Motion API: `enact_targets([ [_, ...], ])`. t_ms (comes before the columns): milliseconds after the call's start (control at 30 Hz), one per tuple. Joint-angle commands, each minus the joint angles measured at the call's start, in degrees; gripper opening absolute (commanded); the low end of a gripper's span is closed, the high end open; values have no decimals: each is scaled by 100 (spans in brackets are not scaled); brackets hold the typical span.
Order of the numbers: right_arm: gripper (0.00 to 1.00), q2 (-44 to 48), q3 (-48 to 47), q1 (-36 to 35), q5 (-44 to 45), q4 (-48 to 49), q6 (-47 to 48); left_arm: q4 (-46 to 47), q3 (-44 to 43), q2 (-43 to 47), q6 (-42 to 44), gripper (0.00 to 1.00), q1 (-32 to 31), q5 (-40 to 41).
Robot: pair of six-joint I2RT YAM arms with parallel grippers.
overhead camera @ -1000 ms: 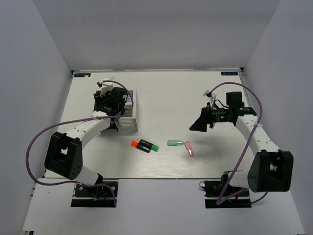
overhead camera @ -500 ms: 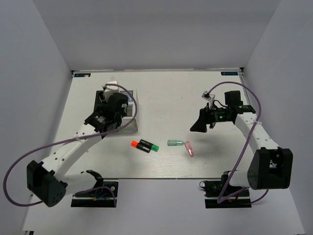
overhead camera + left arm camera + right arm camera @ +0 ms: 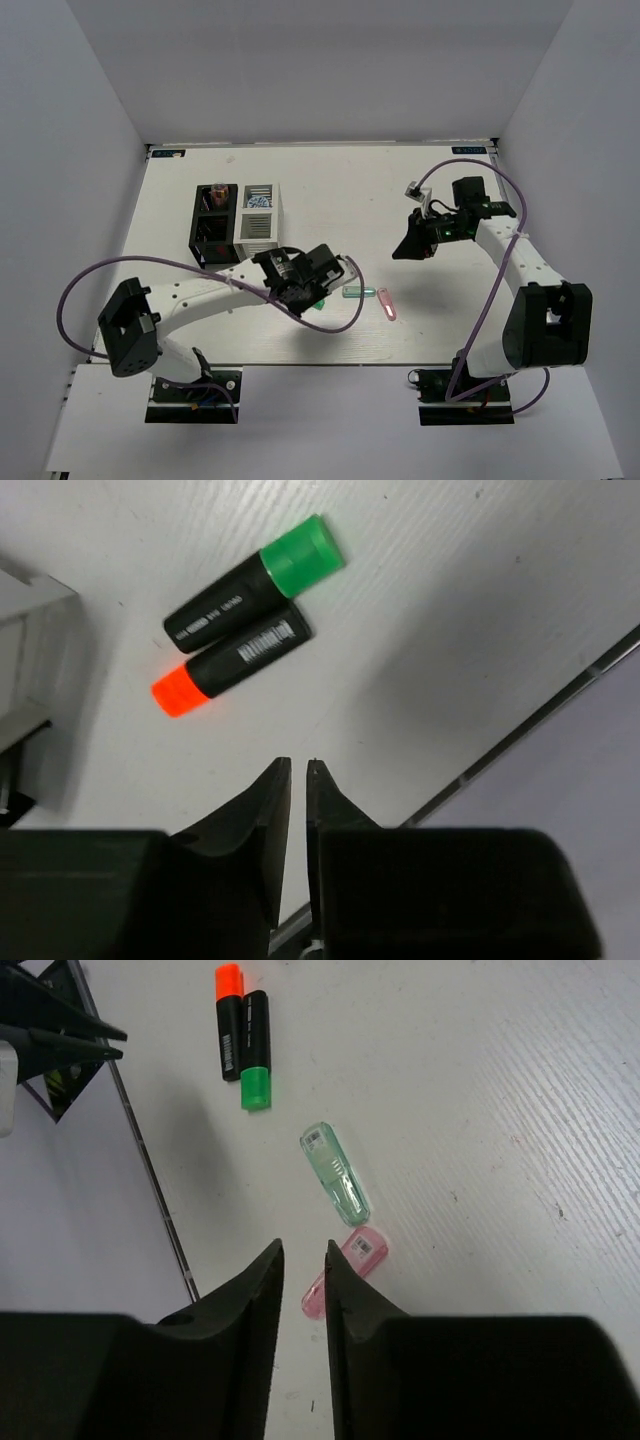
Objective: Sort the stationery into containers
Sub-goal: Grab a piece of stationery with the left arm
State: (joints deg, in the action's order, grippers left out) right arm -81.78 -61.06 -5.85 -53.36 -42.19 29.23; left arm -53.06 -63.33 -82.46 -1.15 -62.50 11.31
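Two black markers lie side by side on the table, one green-capped [image 3: 255, 583] and one orange-capped [image 3: 232, 665]. My left gripper [image 3: 298, 765] hovers just short of them, jaws a thin slit apart and empty. In the top view it [image 3: 300, 288] covers both markers. A translucent green capsule [image 3: 357, 292] [image 3: 336, 1172] and a pink capsule [image 3: 387, 305] [image 3: 350, 1260] lie right of it. My right gripper [image 3: 303, 1247] [image 3: 412, 245] hangs above the table behind them, narrowly open and empty. The black container [image 3: 197, 222] and white container [image 3: 273, 215] stand together at the back left.
A pink-topped item [image 3: 218, 188] stands in the black container's far compartment and a blue-white roll [image 3: 258, 201] sits in the white one's far compartment. The table's front edge [image 3: 150, 1170] runs close in front of the markers. White walls enclose the table on three sides.
My left arm has swung from the containers down to the markers at the front centre. The right gripper's jaws have narrowed from wide open, and it has shifted slightly back.
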Motion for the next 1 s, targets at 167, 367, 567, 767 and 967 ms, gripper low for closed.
enact_targets([
  [167,58,417,217,84,150,53,241,93,-962,-920,1581,80,449,-761],
  [367,59,742,410,250,230,36,258,208,-1164,-1519,2057,79,748,-1235],
  [567,61,751,507,471,46,27,285,428,-1225,-1835,2470,77,871,-1395],
  [767,61,602,411,707,-201,-201,329,481,-1480,-2257,2575,77,933,-1579],
  [967,61,593,410,857,-324,-219,337,507,-1472,-2477,2637,77,933,-1694],
])
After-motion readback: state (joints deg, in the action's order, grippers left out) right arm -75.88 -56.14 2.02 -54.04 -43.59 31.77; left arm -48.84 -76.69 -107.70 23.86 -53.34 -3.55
